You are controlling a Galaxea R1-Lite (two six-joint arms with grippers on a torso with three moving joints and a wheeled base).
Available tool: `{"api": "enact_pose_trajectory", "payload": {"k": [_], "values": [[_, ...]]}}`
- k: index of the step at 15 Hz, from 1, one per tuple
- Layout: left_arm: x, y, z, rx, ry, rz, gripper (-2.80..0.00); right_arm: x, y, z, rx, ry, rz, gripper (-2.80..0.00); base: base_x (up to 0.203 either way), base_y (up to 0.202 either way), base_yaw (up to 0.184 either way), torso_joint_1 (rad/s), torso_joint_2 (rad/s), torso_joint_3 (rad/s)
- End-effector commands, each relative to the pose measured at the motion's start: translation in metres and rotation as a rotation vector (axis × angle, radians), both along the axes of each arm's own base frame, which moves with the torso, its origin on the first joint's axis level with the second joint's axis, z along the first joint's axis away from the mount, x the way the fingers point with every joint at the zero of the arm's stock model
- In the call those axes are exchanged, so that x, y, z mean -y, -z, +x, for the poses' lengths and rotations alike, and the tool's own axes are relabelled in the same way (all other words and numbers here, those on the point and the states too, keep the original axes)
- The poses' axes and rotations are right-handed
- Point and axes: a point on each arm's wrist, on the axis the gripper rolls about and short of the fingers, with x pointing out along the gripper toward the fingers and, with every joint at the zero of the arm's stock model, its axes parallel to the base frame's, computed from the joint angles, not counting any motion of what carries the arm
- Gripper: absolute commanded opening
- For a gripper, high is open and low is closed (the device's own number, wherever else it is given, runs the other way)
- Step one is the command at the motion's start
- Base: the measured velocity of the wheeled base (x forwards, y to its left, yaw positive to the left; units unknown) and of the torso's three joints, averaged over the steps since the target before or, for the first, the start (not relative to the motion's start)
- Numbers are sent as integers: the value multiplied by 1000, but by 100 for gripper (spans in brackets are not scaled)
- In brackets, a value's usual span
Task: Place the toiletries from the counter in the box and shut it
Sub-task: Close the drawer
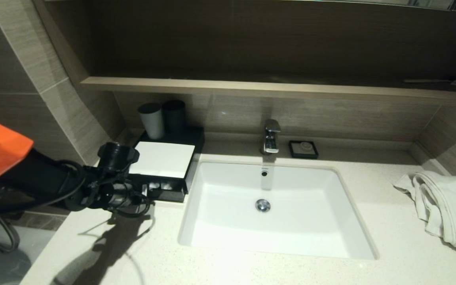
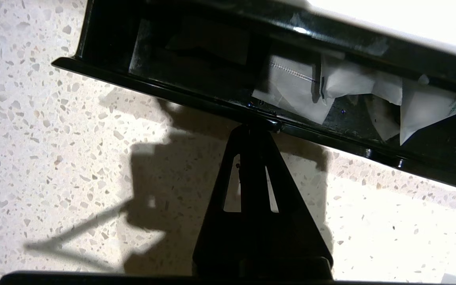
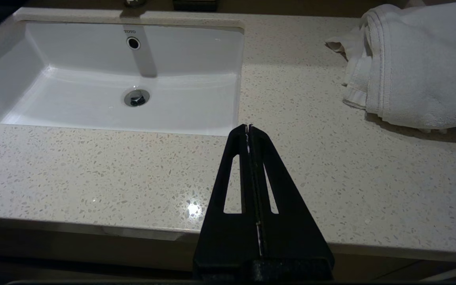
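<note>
The black box point(image 1: 191, 138) with its white top panel point(image 1: 161, 159) stands at the back left of the counter point(image 1: 133, 245). Its front drawer point(image 1: 166, 191) is pulled out partway. White toiletries packets point(image 1: 160, 185) lie inside it, and the left wrist view shows them crumpled point(image 2: 299, 87) behind the drawer's front wall point(image 2: 172, 91). My left gripper point(image 1: 145, 192) is shut, empty, with its tips point(image 2: 253, 128) touching that front wall. My right gripper point(image 3: 248, 128) is shut and empty above the counter's front edge, right of the sink point(image 3: 93, 107). No toiletries show on the counter.
A grey cup point(image 1: 151, 120) and a black cup point(image 1: 174, 114) stand behind the box. The sink basin point(image 1: 220, 213) fills the middle, with a tap point(image 1: 271, 136) and a black soap dish point(image 1: 303, 149) behind it. A white towel point(image 1: 445, 206) lies far right. A wooden shelf point(image 1: 251, 89) overhangs.
</note>
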Motion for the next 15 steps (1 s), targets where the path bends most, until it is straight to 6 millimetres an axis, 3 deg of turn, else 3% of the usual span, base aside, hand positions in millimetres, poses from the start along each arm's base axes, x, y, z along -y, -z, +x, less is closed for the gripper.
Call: {"api": "enact_pose_trajectory", "payload": {"k": [1, 15], "values": [[0, 0, 3, 5, -4, 0, -280, 0, 0, 0, 0, 0, 0, -280, 0, 0, 0, 0, 0, 0], [1, -9, 18, 115, -9, -24, -280, 0, 0, 0, 0, 0, 0, -280, 0, 0, 0, 0, 0, 0]]}}
